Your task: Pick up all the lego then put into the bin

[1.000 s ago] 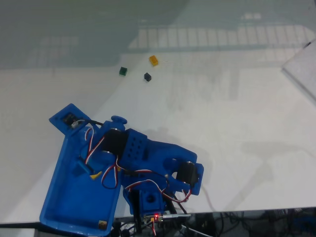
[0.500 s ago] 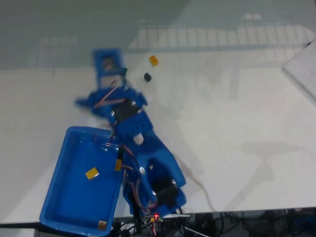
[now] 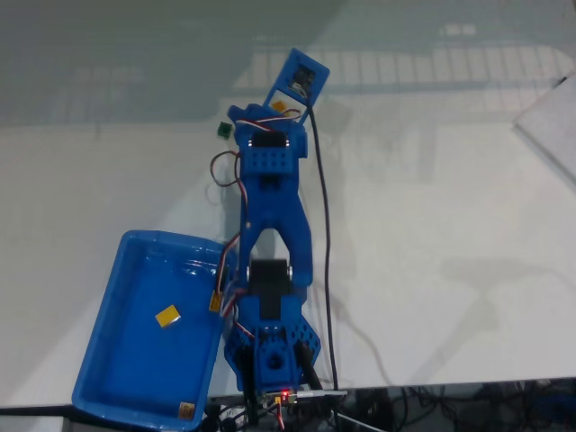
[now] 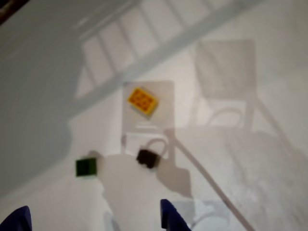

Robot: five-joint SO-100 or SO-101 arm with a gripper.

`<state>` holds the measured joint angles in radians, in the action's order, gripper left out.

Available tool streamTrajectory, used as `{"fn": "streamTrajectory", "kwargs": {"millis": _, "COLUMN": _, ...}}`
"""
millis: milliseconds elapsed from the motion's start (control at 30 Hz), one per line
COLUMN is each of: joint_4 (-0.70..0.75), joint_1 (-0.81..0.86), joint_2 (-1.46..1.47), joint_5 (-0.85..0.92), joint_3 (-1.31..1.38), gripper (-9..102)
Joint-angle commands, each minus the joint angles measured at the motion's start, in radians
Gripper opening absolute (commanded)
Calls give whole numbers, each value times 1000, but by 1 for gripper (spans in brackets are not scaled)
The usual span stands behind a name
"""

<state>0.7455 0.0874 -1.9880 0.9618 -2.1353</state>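
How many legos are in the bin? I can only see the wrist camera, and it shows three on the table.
Observer: At least two. In the fixed view, two yellow legos lie inside the blue bin.
Operator: Where's the bin from the arm?
Observer: In the fixed view it sits just left of the arm's base, near the bottom of the picture.
Operator: Is anything else in it?
Observer: Yes, a flat tan square in its near right corner. It looks like a sticker, not a brick.
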Motion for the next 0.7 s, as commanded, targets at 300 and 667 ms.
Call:
{"fn": "streamTrajectory", "kwargs": {"millis": 300, "joint_4": -89, "joint_1": 91, "joint_2": 282, "joint_5": -43, "joint_3": 173, "gripper": 29}}
{"fn": "streamTrajectory", "kwargs": {"millis": 667, "joint_4": 152, "joint_1": -9, "joint_2": 489, "joint_5": -118, "joint_3": 483, "gripper": 26}}
